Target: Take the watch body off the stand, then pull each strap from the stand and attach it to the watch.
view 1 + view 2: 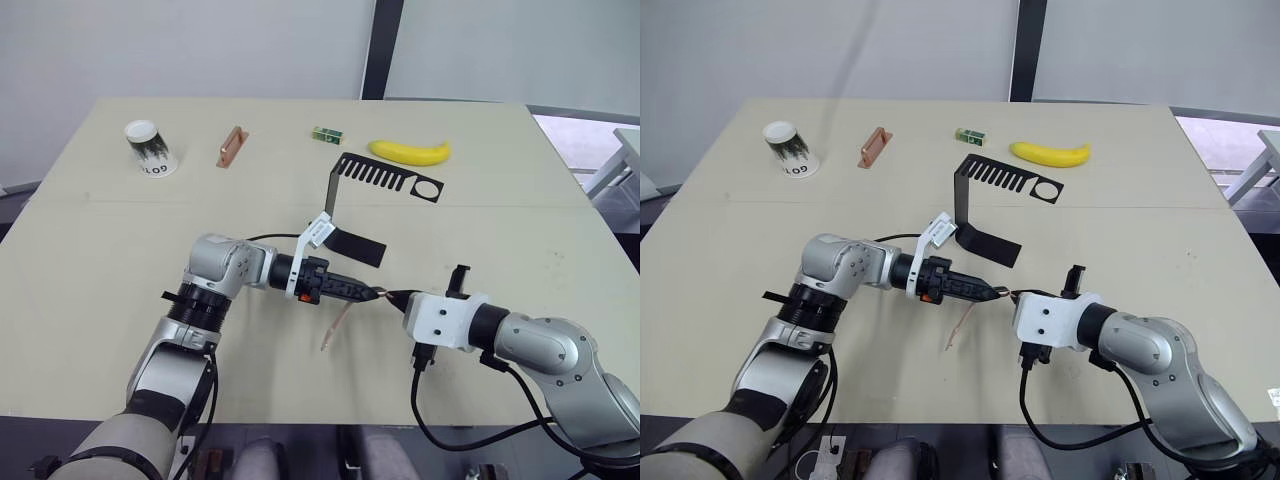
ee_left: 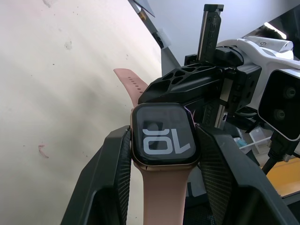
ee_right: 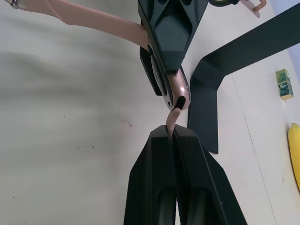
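1. Two claws meet just in front of the stand point(image 1: 385, 180): the left claw point(image 2: 161, 154) clamps the watch body point(image 2: 162, 136), one strap point(image 1: 335, 325) already hanging from it.
2. The right claw point(image 3: 173, 133), closed on the second strap point(image 3: 174, 117), likely must slide it into the case's slot.

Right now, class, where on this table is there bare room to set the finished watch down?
Bare table lies near the robot's left, below the cup, and at far right beyond the stand. It is crowded at centre, where both pincers meet on the watch body.
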Controlling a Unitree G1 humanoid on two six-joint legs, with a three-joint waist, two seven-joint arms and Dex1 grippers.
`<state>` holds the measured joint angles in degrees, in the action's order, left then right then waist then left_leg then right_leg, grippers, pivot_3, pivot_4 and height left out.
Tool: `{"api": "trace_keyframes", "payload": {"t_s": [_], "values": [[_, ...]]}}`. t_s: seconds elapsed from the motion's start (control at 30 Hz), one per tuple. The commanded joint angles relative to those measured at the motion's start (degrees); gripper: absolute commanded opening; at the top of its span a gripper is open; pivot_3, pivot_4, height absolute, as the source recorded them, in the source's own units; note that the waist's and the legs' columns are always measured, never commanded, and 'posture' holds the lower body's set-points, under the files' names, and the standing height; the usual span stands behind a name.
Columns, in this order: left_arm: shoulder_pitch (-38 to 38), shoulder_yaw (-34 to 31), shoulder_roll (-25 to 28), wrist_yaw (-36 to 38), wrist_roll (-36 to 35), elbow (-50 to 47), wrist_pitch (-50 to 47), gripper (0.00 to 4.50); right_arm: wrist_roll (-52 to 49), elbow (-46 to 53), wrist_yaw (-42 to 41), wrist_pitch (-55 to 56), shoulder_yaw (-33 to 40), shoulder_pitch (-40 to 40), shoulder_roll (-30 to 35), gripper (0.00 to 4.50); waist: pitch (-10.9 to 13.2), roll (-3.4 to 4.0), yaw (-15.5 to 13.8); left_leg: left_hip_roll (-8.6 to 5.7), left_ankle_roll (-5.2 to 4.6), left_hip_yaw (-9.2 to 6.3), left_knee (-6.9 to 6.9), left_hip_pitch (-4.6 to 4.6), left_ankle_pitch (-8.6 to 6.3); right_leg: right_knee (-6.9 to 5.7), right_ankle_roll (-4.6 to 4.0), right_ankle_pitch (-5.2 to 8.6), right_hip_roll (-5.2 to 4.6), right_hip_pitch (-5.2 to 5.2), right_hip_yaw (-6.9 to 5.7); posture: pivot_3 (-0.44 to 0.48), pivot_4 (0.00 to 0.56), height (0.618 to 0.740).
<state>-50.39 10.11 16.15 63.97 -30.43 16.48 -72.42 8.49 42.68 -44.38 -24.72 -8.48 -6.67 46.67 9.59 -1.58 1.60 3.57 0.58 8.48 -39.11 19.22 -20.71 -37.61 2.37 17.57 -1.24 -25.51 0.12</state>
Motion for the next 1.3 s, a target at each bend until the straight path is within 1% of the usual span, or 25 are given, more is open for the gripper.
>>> {"api": "trace_keyframes", "payload": {"t_s": [0.03, 1.3], "values": [[-0.2, 0.6, -1.7, 0.7, -2.7, -2.1, 0.4, 1.60, -0.3, 1.8, 0.1, 1.3, 0.3, -1.4, -0.6, 0.00, 0.0, 0.00, 0.0, 0.00, 0.00, 0.00, 0.00, 0.00, 0.00, 0.00, 0.00, 0.00, 0.00, 0.00, 0.00, 0.000, 0.150, 0.740], [-0.8, 0.4, -2.1, 0.5, -2.4, -1.0, 1.4, 1.60, -0.5, 2.1, -0.2, 0.8, 0.8, -1.7, -0.2, 0.00, 0.0, 0.00, 0.0, 0.00, 0.00, 0.00, 0.00, 0.00, 0.00, 0.00, 0.00, 0.00, 0.00, 0.00, 0.00, 0.000, 0.150, 0.740]]}}
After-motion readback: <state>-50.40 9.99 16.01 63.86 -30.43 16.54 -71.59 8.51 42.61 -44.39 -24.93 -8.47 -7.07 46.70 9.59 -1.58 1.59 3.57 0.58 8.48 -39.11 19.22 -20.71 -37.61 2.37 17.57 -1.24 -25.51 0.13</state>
